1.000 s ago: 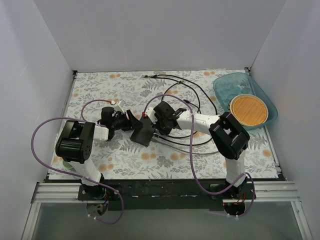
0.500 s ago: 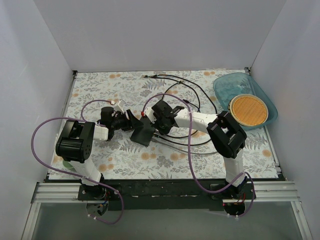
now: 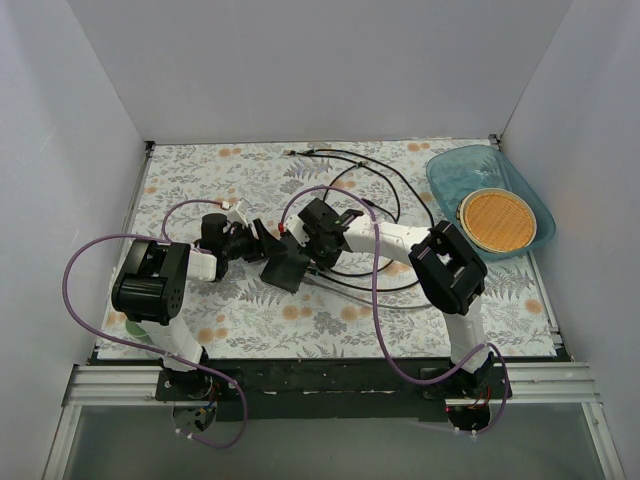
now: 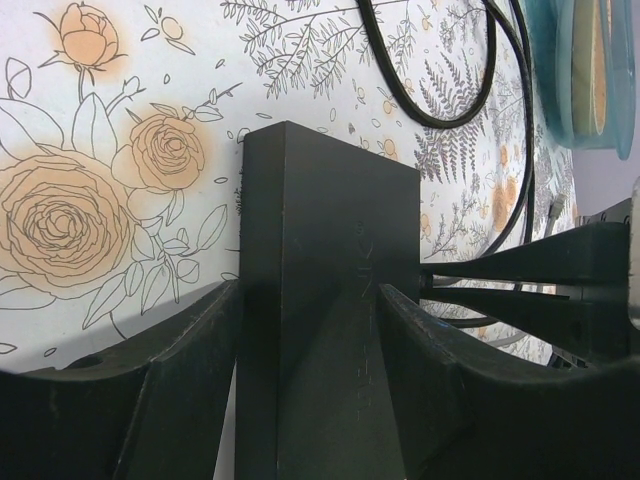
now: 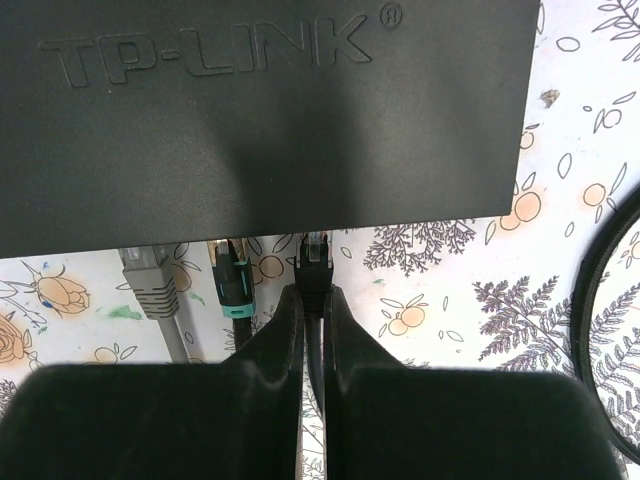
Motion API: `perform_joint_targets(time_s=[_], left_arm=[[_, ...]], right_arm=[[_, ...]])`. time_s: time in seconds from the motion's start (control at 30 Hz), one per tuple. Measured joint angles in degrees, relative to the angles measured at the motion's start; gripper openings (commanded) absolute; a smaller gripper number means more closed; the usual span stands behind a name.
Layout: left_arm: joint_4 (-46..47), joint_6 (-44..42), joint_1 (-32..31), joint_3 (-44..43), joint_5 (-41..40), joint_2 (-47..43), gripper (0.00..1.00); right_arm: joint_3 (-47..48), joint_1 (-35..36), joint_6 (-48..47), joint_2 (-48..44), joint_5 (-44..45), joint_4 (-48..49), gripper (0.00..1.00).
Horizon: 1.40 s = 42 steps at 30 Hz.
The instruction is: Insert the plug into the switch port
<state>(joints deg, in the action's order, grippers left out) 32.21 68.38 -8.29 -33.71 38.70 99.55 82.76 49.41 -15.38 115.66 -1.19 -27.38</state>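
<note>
The switch [image 3: 286,266] is a flat black box in the middle of the table. My left gripper [image 3: 262,244] is part open at it, and it lies flat on the table; in the left wrist view the box [image 4: 330,300] shows between my two fingers. My right gripper [image 3: 312,250] is shut on a black plug [image 5: 316,268] with a clear tip. In the right wrist view the tip reaches the switch's port edge [image 5: 270,110], below the TP-LINK lettering. A grey plug [image 5: 148,282] and a teal-collared plug [image 5: 230,280] sit in ports to its left.
Black cables [image 3: 385,190] loop across the floral mat behind and right of the switch. A blue tray [image 3: 450,180] holding a round orange mat [image 3: 497,220] stands at the back right. Purple arm cables arch over both arms.
My right gripper has moved left with the plug, closer to the switch. My left gripper and the switch have stayed in place.
</note>
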Motion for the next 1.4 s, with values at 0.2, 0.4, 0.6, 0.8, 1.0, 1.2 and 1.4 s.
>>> perform_joint_targets(time_s=[0.2,0.4,0.6,0.8,1.0,1.2,1.4], left_arm=[[0.02,-0.24,0.09,0.0,0.37,0.02,0.55],[0.35,-0.48,0.04,0.0,0.66,0.22,0.55],[0.83,-0.74,-0.52,-0.02,0.2,0.28,0.55],[1.01,-1.51,-1.77,-0.42,-1.86,0.28,0.55],[0.66,-1.86,-3.13,-0.66,-4.39,-0.02,0.54],[-0.76,-0.52,-4.44,-0.68,-7.56,-1.16,0.53],[-2.54,0.07,-7.1,-0.94,-12.2,-2.25,0.53]], right_arm=[[0.42,0.09,0.24,0.11,0.24,-0.35,0.01],[1.05,0.09,0.26,0.74,0.17,-0.37,0.01],[1.05,0.07,0.7,0.74,-0.02,-0.35,0.01],[1.05,0.04,1.64,0.74,-0.02,-0.35,0.01],[1.05,-0.15,2.23,0.74,-0.07,-0.37,0.01],[1.05,-0.22,3.91,0.74,-0.04,-0.35,0.01],[1.05,-0.28,4.92,0.66,0.15,-1.31,0.01]])
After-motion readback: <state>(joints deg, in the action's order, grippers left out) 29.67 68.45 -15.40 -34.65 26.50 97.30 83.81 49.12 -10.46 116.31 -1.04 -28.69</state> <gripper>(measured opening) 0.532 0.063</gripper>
